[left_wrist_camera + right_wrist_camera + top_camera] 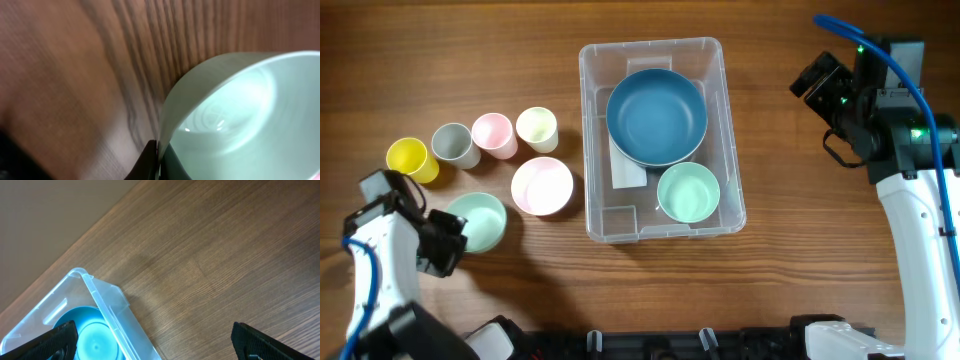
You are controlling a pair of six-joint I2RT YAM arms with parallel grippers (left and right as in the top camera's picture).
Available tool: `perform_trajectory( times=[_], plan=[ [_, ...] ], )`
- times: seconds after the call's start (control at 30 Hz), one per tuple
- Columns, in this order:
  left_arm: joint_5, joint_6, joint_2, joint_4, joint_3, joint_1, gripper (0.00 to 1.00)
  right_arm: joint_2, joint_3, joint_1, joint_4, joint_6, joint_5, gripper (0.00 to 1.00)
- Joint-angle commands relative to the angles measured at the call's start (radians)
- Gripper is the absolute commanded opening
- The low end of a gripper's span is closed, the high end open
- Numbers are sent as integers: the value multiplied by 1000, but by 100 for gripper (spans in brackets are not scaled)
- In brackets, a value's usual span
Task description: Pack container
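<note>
The clear plastic container (660, 140) sits at the table's middle with a large blue bowl (656, 116) and a small mint bowl (688, 192) inside. It shows in the right wrist view (107, 305) with the blue bowl (95, 337). My left gripper (445, 243) is shut on the rim of a second mint bowl (480, 221) at the front left; the left wrist view shows the fingers (159, 162) pinching that rim (240, 115). My right gripper (817, 80) is open and empty, raised to the right of the container; it shows in its wrist view (155, 342).
A pink bowl (542, 186) lies left of the container. Yellow (409, 158), grey (453, 144), pink (493, 134) and cream (537, 128) cups stand in a row at the left.
</note>
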Motion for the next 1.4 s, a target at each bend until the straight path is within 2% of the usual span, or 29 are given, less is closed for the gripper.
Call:
perform_trajectory(
  times=[0.0,0.1,0.17,0.23,0.43,0.57,0.63,0.77,0.87,0.9,0.97,1.03,1.1,1.23,1.3,1.37],
  plan=[
    [0,12,-142,-67,128,6,4,0,8,-2,0,14,18,100],
    [108,66,-227,-90,197,-37,4,0,8,-2,-1,13,18,100],
    [249,103,-288,-34,229,-153,4,0,8,-2,-1,13,18,100],
    [313,118,-306,65,230,-291,4,0,8,-2,-1,13,18,100],
    [289,232,-219,351,230,-803,4,4,8,-2,0,13,18,100],
    [169,297,-101,433,230,-1044,4,5,8,-2,0,14,18,99],
    [140,305,-19,447,230,-1119,4,5,8,-2,-1,14,18,100],
    [135,305,121,480,230,-1179,4,5,8,-2,0,13,18,100],
    [135,304,180,507,230,-1202,8,5,8,-2,0,13,18,100],
    [139,301,185,509,230,-1207,14,5,8,-2,0,13,18,100],
    [147,296,177,503,242,-1207,34,6,8,-2,0,14,18,100],
    [146,297,160,473,278,-1207,40,6,8,-2,0,13,18,99],
    [126,293,125,394,357,-1197,47,6,8,-2,0,14,18,100],
    [-51,180,45,149,500,-1104,52,6,8,-2,-1,13,18,100],
    [-140,123,1,27,510,-1011,56,6,8,-2,-1,13,18,100],
    [-157,92,-18,-61,510,-903,57,6,8,-2,-1,13,18,100]
  ],
)
